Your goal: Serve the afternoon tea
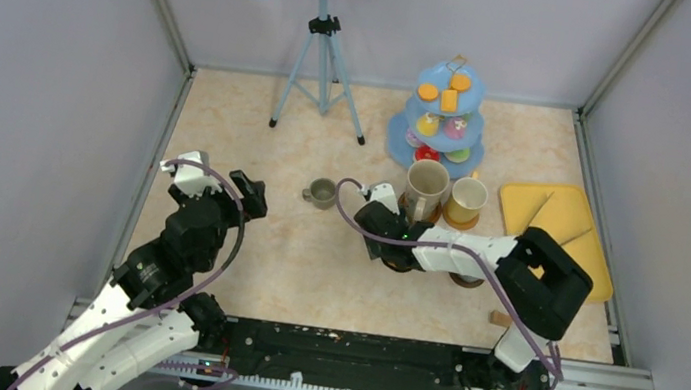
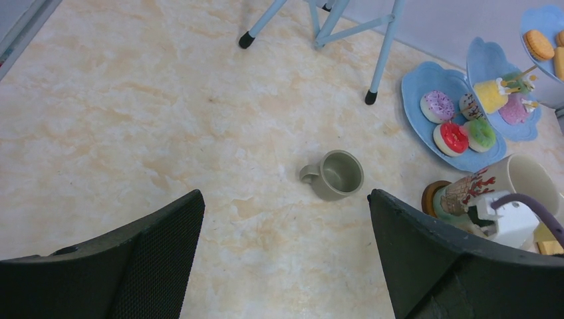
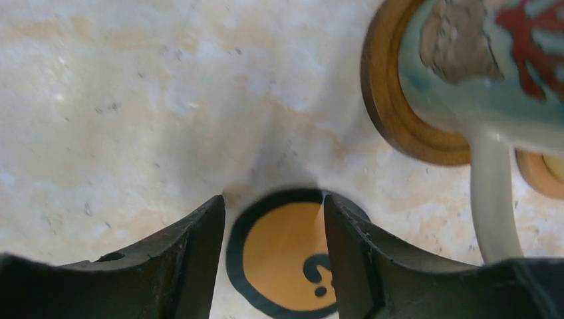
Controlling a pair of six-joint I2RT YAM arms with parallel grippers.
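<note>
Left of the cream mug (image 1: pixel 426 188), my left gripper (image 2: pixel 286 266) hangs spread wide and empty, the small grey mug (image 2: pixel 336 174) standing coasterless ahead of it. Just nearside of the cream mug and its brown coaster (image 3: pixel 392 113), my right gripper (image 3: pixel 273 212) is over an orange question-mark disc (image 3: pixel 282 259), probably a coaster. My fingers are half-parted, and whether they grip it I cannot tell. I judge this a coaster fetch: next comes a wider opening, then a pinch.

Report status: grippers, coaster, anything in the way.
Left gripper open, hovering, empty. Right gripper open, low, jaws above orange question-mark coaster. Cream mug on brown coaster close alongside.
</note>
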